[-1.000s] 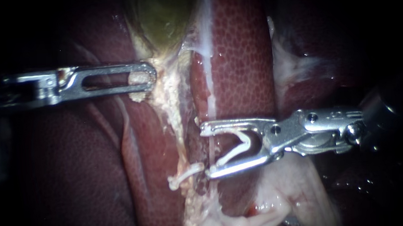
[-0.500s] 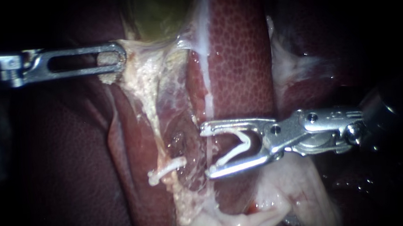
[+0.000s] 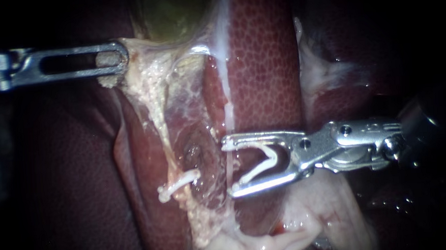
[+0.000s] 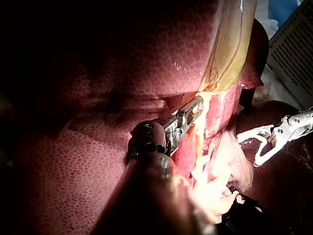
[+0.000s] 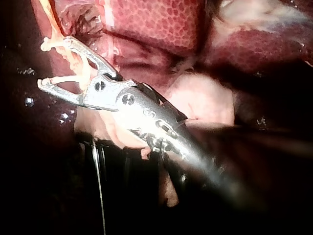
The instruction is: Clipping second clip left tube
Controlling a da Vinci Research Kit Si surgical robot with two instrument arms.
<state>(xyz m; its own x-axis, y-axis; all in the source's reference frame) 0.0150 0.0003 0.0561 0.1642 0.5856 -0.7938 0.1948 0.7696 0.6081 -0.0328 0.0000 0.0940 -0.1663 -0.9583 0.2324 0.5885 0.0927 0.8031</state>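
My left instrument [image 3: 115,59] comes in from the left, its slotted jaws shut on pale tissue just below the greenish gallbladder [image 3: 176,10], holding it stretched to the left. A pale tube [image 3: 165,138] runs down from there and carries a white clip [image 3: 178,185] across it. My right instrument [image 3: 227,166] holds an open white clip [image 3: 263,166] between its wide jaws, tips pointing left. A thin pale strand [image 3: 227,114] runs down to the mouth of that clip. The left wrist view shows my left instrument [image 4: 193,108] on the tissue, and the right wrist view shows my right instrument [image 5: 45,63].
Mottled red liver [image 3: 265,61] lies behind the right instrument, with darker liver [image 3: 73,189] on the left. Pale fatty tissue [image 3: 270,244] bunches up below the tubes. A white grille [image 4: 296,44] stands beyond the organ in the left wrist view.
My left instrument has drawn the gripped tissue leftward and slightly up. The stretched tissue, the tube and its clip have shifted left with it. The right instrument has stayed put.
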